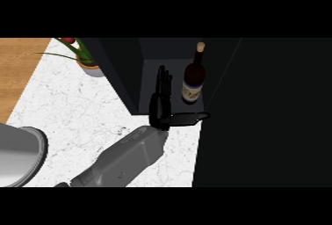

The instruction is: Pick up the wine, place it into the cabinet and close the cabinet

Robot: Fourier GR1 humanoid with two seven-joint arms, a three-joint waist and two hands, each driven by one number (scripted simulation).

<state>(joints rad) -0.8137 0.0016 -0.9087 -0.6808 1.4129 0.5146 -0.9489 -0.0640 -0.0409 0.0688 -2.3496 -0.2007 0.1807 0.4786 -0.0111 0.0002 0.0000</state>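
Observation:
The wine bottle (193, 74), dark with a pale label and a cork-coloured top, stands upright inside the open dark cabinet (130, 74). My left hand (159, 105) is just to the left of the bottle, reaching into the cabinet's opening. Its fingers are straight and its thumb sticks out to the right below the bottle. The hand holds nothing, and a small gap separates it from the bottle. The cabinet's door (266, 114) is the large dark panel filling the right side. My right hand does not show.
A potted plant (89, 63) with green leaves stands on the white marble counter (77, 114) left of the cabinet. A grey rounded object (16, 154) sits at the left edge. A wooden surface (19, 66) lies at the upper left.

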